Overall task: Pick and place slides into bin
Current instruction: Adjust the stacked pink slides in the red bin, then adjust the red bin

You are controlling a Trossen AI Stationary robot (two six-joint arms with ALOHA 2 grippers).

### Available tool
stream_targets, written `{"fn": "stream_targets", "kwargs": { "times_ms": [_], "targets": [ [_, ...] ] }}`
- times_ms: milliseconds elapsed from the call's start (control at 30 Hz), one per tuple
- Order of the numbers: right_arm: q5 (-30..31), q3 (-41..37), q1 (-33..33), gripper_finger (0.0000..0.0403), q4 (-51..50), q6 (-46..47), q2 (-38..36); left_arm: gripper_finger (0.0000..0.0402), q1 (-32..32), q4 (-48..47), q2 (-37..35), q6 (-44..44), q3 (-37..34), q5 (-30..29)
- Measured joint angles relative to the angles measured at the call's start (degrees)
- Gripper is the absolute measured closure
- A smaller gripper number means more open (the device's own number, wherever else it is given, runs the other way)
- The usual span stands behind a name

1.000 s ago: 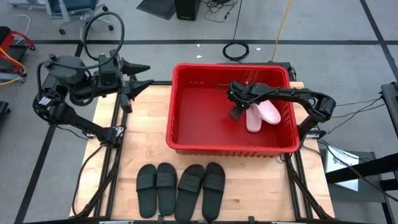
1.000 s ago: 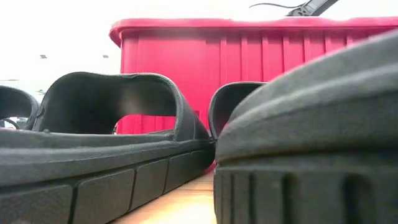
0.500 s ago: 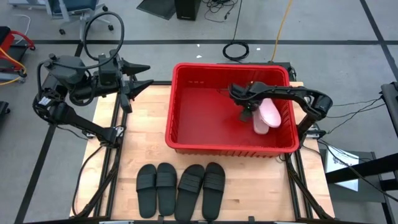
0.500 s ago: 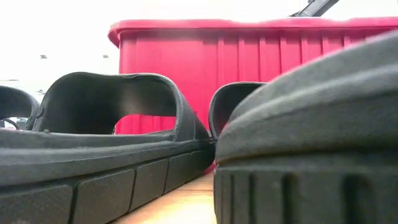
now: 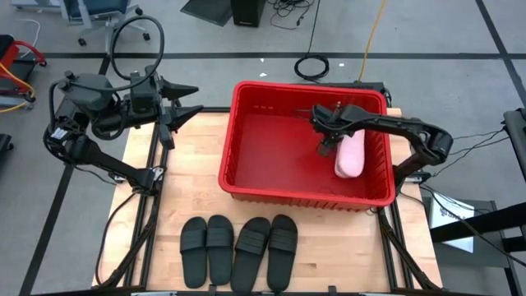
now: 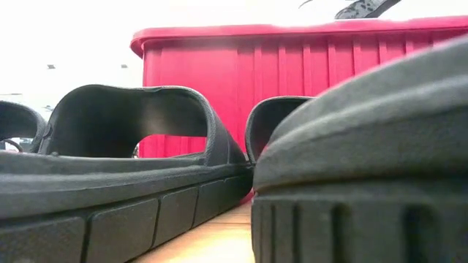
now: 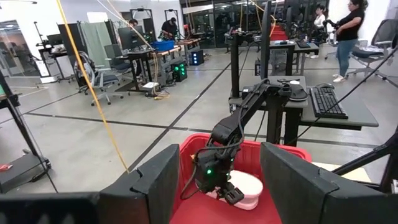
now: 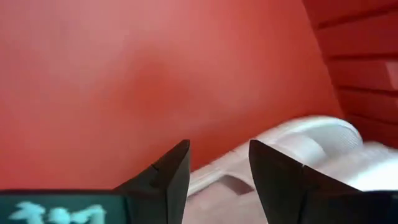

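Slides (image 5: pixel 239 249), four matte black (ribbed), unbinned

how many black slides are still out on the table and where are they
4. All lie in a row on the table's near edge in front of the bin: black slides at and. None seem hidden.

My right gripper (image 5: pixel 326 146) hangs inside the red bin (image 5: pixel 246 185), upper right of centre, at the pink slides (image 5: pixel 349 154); whether it grips one I can't tell. My left gripper (image 5: pixel 191 100) waits upper left. Four black slides (image 5: pixel 239 251) line the lower centre.
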Motion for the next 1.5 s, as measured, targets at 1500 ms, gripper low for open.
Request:
{"fn": "stream_targets", "kwargs": {
  "times_ms": [1500],
  "targets": [
    [-5.0,0.1,7.9,0.025,-24.5,0.8,-2.2,0.0176,0.0,0.0,0.0,0.2,0.0,0.7]
  ]
}}
